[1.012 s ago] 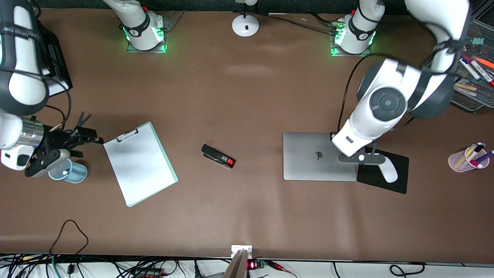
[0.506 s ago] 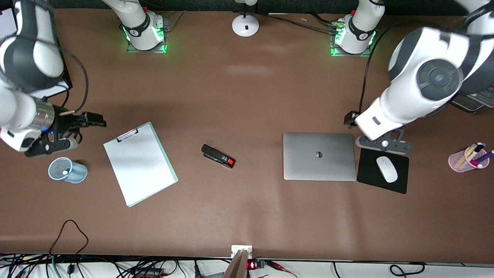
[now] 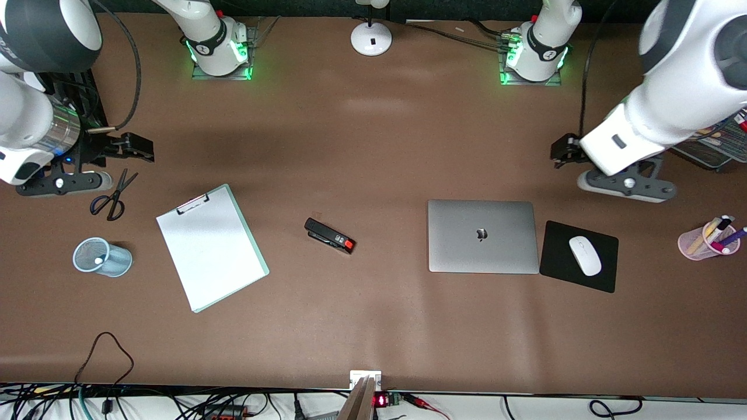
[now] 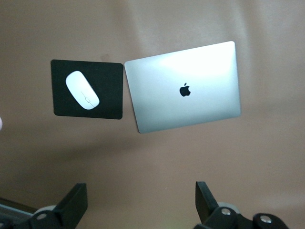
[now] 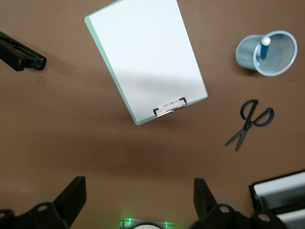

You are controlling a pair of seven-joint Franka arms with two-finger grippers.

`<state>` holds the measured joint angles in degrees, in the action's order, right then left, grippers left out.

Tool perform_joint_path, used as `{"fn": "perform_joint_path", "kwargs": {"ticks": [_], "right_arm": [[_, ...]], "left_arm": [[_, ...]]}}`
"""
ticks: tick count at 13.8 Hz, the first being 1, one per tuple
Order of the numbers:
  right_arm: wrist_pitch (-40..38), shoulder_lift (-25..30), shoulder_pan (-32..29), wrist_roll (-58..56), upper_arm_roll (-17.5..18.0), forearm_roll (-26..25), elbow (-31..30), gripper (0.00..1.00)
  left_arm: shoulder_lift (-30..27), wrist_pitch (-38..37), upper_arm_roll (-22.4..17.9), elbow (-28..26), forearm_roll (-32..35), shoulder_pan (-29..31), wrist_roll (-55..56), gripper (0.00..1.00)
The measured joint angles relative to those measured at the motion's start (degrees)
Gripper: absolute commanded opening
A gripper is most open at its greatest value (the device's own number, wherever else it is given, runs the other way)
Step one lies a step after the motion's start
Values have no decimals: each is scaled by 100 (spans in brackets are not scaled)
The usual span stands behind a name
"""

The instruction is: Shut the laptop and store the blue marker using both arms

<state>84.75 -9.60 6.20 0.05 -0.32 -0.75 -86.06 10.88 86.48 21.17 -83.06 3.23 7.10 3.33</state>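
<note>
so, starting at the right arm's end of the table, the right gripper (image 5: 138, 199) is seen hanging over bare tabletop close to the scissors (image 3: 110, 197), its fingers spread wide with nothing between them. the blue marker (image 5: 264, 47) is found standing in the blue mesh cup (image 3: 119, 265), which sits nearer the front camera than the scissors; it is judged stored, which would explain the empty fingers. beside the cup, toward the middle, a clipboard (image 3: 211, 248) and then a black stapler (image 3: 330, 235) are laid flat, apart from each other. further along, the laptop (image 3: 483, 236) is seen shut, lid flat with the logo up, so that half of the task is judged done too. a black mouse pad (image 3: 604, 274) with a white mouse (image 3: 585, 255) is set just beside it. the left gripper (image 4: 138, 202) is held over bare table, between the mouse pad and the wire tray (image 3: 709, 153), fingers parted wide and empty, high enough that laptop and pad are framed whole in its wrist view. a pink cup (image 3: 694, 242) of mixed markers is left at the left arm's end.
</note>
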Motion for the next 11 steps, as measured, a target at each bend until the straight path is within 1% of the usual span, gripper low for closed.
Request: {"fn": "perform_joint_path", "kwargs": {"ticks": [2,3,4,6,7,8,11], "right_arm": [[-8,126,-4,74,-28,-1,14,100],[-4,243,-15,102,-48,-2,2,100],[35,393,-50,123,-65,-2,-53,100],[340,775,-201,129,-86,-2,-338,100],[568,959,-284,128,-95,-2,-510,100],[760,1105,-347,127,-100,-1,-649,100],[936,1262,-386,127,-96,0,-856,100]], "left_arm": [[-162,-95,-135,-64,-166,64,-277,100],[-300,-94,-325,-149,-194,3,-427,100],[-443,-94,-617,-246,-209,-154,-579,100],[-677,38,-1431,-526,-223,-697,-741,100],[-765,253,-1683,-706,-227,-849,-756,100],[-850,412,-1800,-881,-230,-906,-760,100],[-1100,536,-1881,-1218,-231,-876,-760,100]]}}
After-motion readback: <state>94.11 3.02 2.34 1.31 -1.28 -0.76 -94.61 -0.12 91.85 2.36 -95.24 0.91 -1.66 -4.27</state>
